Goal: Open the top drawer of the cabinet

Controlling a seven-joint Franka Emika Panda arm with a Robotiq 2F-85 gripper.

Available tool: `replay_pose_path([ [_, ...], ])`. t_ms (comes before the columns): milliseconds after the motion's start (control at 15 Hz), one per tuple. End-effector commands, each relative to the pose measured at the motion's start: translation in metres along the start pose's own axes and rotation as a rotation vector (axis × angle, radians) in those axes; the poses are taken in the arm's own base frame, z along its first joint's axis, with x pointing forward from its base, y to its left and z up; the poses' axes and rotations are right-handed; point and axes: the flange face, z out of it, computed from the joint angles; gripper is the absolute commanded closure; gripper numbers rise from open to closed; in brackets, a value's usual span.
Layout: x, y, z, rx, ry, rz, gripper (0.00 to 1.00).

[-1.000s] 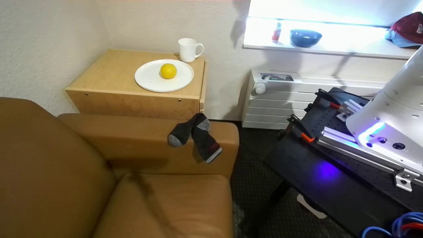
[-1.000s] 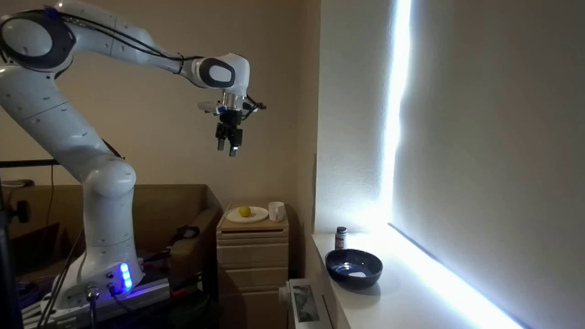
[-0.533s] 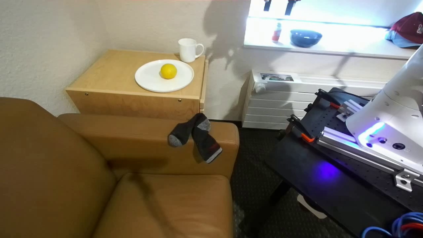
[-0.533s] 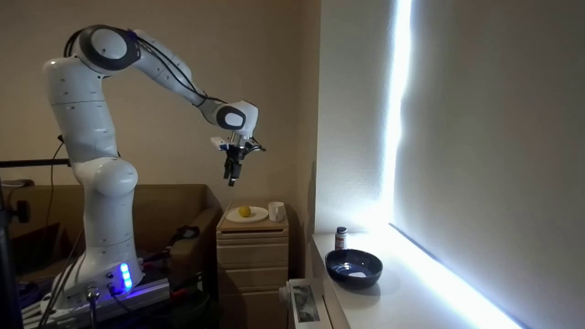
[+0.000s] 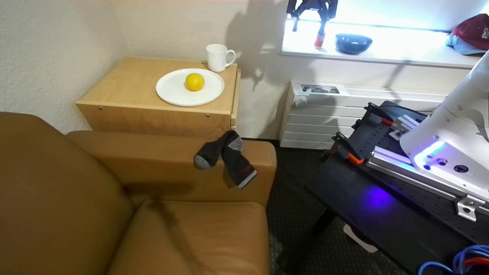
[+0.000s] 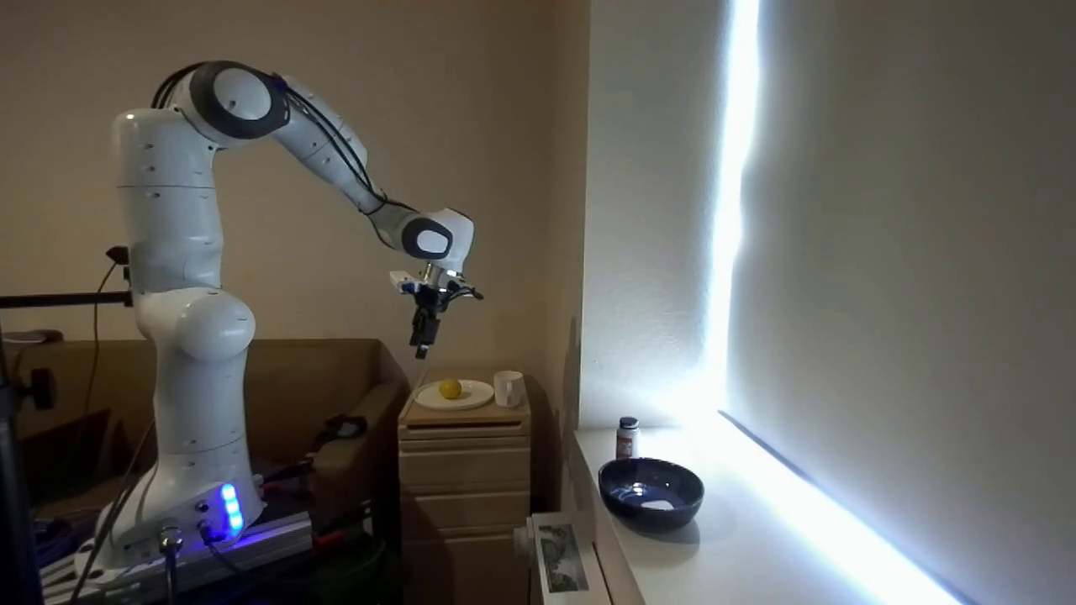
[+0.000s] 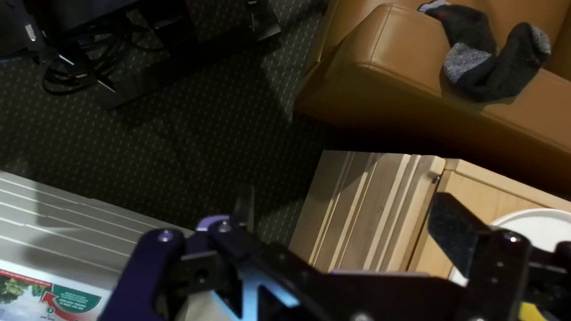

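I'm hovering the gripper [image 5: 308, 32], fingers [image 7: 457, 232] spread wide, higher than the plate [image 5: 175, 91]; the top drawer [image 6: 465, 433] is sitting below plate level, its long axis seemingly running crosswise to my finger spread.

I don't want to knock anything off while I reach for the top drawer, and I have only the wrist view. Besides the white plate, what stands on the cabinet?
Observer: A white mug stands upright on the cabinet, beside the plate; I can't tell whether they touch.
Operator: And the yellow patch at the bottom of my view?
Observer: Most likely a round yellow fruit; an exterior view shows it whole, near the middle of the plate.
Operator: How low am I?
Observer: In an exterior view the end effector hangs higher than the top drawer.
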Motion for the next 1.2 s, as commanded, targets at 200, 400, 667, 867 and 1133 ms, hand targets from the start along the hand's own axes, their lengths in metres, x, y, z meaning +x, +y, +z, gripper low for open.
replay_pose_path([
  [200, 0.031, -0.035, 0.073, 0.068, 0.146, 0.216, 0.0],
  [400, 0.044, -0.051, 0.114, 0.026, 0.294, 0.308, 0.0],
  [667, 0.045, -0.054, 0.138, -0.013, 0.278, 0.358, 0.0],
  [867, 0.051, -0.056, 0.155, -0.01, 0.246, 0.39, 0.0],
  [1133, 0.065, -0.065, 0.169, -0.03, 0.28, 0.384, 0.0],
])
